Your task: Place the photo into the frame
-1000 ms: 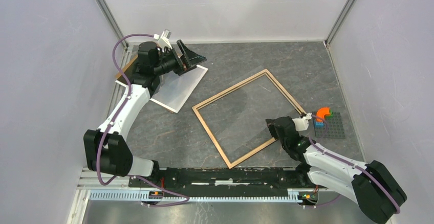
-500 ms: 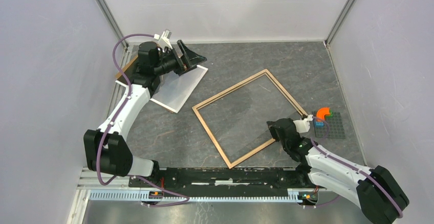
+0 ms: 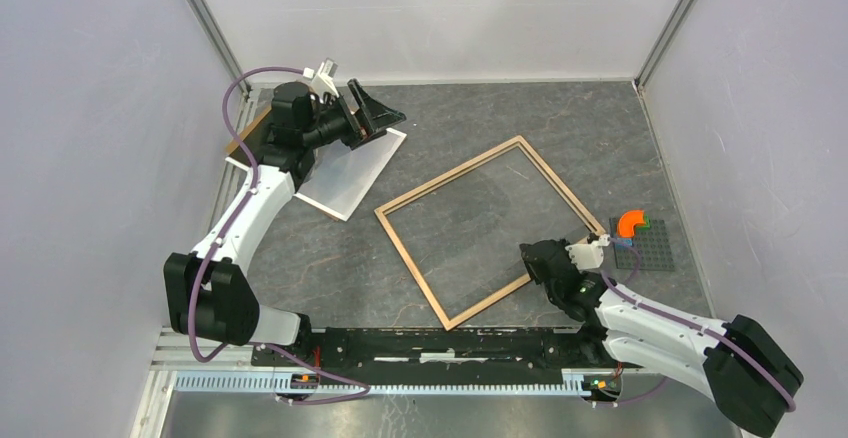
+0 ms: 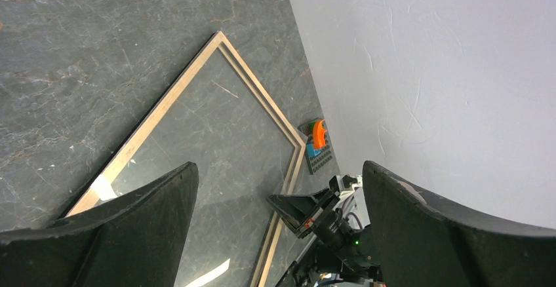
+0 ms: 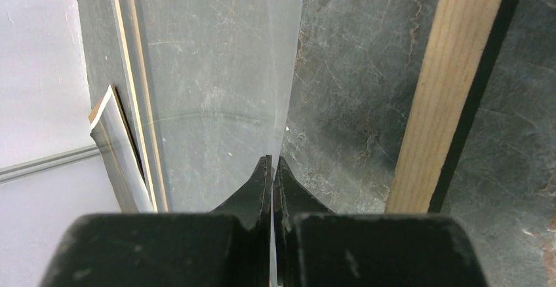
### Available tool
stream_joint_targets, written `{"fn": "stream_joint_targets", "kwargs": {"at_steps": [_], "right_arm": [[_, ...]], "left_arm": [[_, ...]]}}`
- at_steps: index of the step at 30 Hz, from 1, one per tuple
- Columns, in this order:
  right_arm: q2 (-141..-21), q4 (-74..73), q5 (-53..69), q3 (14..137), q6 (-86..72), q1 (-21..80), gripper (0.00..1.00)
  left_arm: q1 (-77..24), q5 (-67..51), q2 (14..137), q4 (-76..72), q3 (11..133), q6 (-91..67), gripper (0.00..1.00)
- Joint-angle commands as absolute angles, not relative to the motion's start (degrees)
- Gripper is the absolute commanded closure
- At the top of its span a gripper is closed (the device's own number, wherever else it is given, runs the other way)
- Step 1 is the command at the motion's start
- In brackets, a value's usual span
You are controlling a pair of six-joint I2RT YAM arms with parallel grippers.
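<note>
The frame [image 3: 412, 269] lies flat mid-table, light wood face up, turned like a diamond. The photo [image 3: 350, 173] lies white back up at the back left. My left gripper [image 3: 385, 123] hovers over its far corner, open and empty; between its fingers the left wrist view shows the frame [image 4: 164, 103]. My right gripper [image 3: 526, 251] sits at the frame's lower right rail, shut on the edge of a thin clear pane [image 3: 470, 218]. In the right wrist view the pane [image 5: 216, 71] runs out from the closed tips [image 5: 272, 159], with the wood rail [image 5: 452, 90] to the right.
A brown backing board [image 3: 243, 136] pokes out from under the photo at the back left. A dark studded plate [image 3: 650, 248] carrying an orange arch brick [image 3: 630, 221] sits right of the frame. Walls enclose the table on three sides.
My right gripper has drawn back a little toward the near edge, still shut. The left arm has barely moved.
</note>
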State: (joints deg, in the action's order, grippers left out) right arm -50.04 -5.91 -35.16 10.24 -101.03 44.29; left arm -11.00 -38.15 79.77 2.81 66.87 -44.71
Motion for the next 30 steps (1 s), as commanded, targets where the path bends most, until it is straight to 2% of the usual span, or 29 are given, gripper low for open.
{"fn": "stream_joint_targets", "kwargs": {"at_steps": [1, 30], "right_arm": [[-50.3, -11.9, -37.4, 11.5, -103.5, 45.7, 1.00], [-49.0, -13.5, -34.9, 11.3, -102.2, 46.2, 1.00]], "left_arm": [[-11.4, -40.2, 78.5, 0.3, 66.5, -47.2, 0.00], [-11.9, -40.3, 78.9, 0.2, 66.6, -47.0, 0.00]]}}
